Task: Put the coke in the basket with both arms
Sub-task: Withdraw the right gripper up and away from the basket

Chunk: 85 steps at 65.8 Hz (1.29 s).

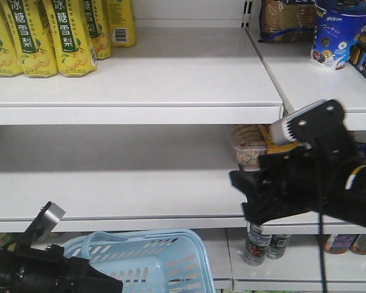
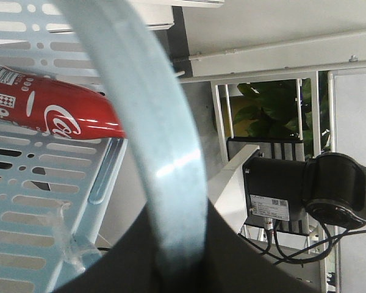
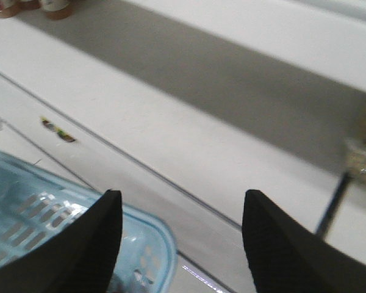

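Blue plastic fills the bottom of the front view: the basket (image 1: pixel 165 259) hangs below the front edge of the middle shelf (image 1: pixel 110 183), and the left gripper (image 2: pixel 171 256) is clamped on its swing handle (image 2: pixel 165 152) — the left wrist view shows the pale band running straight into the black jaws. The right gripper (image 3: pixel 180 238) hovers up and to the right of the basket near the shelf's front edge, fingers spread wide with nothing between them.

The coke (image 2: pixel 55 110) already lies on its side on the slotted basket floor, so by my reading what remains is carrying. The left arm should keep the handle level to stop the bottle rolling; the right arm should keep clear of the rim.

Only the left wrist view shows the bottle — the front view shows no coke at all.
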Motion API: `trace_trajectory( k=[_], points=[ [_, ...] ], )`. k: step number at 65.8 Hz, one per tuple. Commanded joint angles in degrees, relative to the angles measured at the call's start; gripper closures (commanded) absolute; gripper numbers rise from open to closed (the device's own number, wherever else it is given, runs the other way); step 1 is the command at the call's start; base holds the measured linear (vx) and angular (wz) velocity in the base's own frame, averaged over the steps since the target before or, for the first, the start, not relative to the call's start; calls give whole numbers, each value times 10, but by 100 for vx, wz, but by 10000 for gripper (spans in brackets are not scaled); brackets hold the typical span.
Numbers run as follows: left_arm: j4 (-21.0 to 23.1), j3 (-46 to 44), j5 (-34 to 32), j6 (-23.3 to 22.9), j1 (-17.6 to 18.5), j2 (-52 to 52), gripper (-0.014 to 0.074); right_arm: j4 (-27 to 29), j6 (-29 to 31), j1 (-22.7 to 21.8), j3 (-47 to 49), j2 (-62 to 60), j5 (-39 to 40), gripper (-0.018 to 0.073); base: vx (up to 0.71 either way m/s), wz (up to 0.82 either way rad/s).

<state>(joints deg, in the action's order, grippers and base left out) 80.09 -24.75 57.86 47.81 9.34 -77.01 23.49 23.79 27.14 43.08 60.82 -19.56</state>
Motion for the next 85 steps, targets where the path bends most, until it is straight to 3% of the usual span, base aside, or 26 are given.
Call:
trace_trajectory(
  k=[1,18,41,53,60,69,85],
  points=[
    [61,-13,53,7,5,15,603,-24,4,-57,14,-55,7,128,0,0],
    [61,-13,53,7,5,15,603,-81,4,-153,6,-181,8,128,0,0],
    [61,-13,53,7,5,15,603,-79,-1,-250,-156,-348,33,139,0,0],
    [61,-13,53,7,5,15,603,-80,-27,-265,-207,-439,22,139,0,0],
    [61,-13,53,7,5,15,603,-77,-30,-264,-236,-487,-32,139,0,0],
    [61,-13,53,7,5,15,603,-67,-31,-264,-237,-536,-24,139,0,0],
    [61,-13,53,7,5,15,603,-66,-31,-264,-239,-547,-43,139,0,0]
  ],
)
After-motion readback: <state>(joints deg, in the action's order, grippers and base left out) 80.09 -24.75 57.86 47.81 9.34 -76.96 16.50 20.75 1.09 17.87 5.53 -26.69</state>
